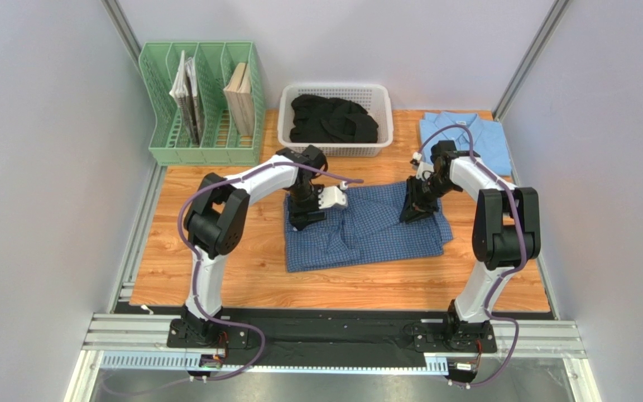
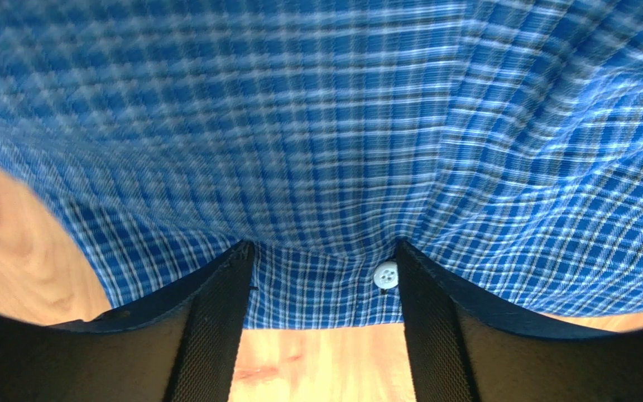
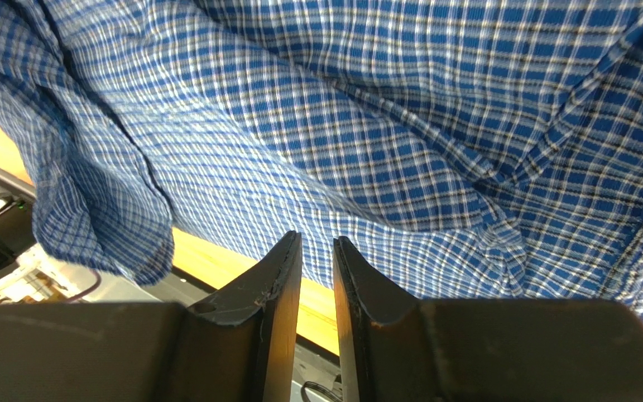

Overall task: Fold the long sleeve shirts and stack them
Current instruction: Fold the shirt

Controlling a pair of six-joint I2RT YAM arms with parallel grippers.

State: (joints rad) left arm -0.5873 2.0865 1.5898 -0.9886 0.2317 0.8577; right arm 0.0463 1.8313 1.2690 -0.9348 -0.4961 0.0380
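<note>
The dark blue check shirt (image 1: 367, 228) lies loosely folded on the wooden table (image 1: 216, 276). My left gripper (image 1: 304, 219) is down at its left part. In the left wrist view the gripper (image 2: 323, 251) is open wide, with the shirt's edge (image 2: 316, 293) and a white button (image 2: 386, 274) between the fingers. My right gripper (image 1: 411, 213) is down on the shirt's right part. In the right wrist view it (image 3: 317, 243) shows only a narrow gap, nothing in it, tips at the cloth (image 3: 367, 126). The light blue shirt (image 1: 465, 134) lies folded at the back right.
A white basket (image 1: 336, 144) with black clothes stands behind the shirt. A green file rack (image 1: 203, 105) with booklets is at the back left. Grey walls close both sides. The table's near edge and a black rail (image 1: 333, 322) run in front.
</note>
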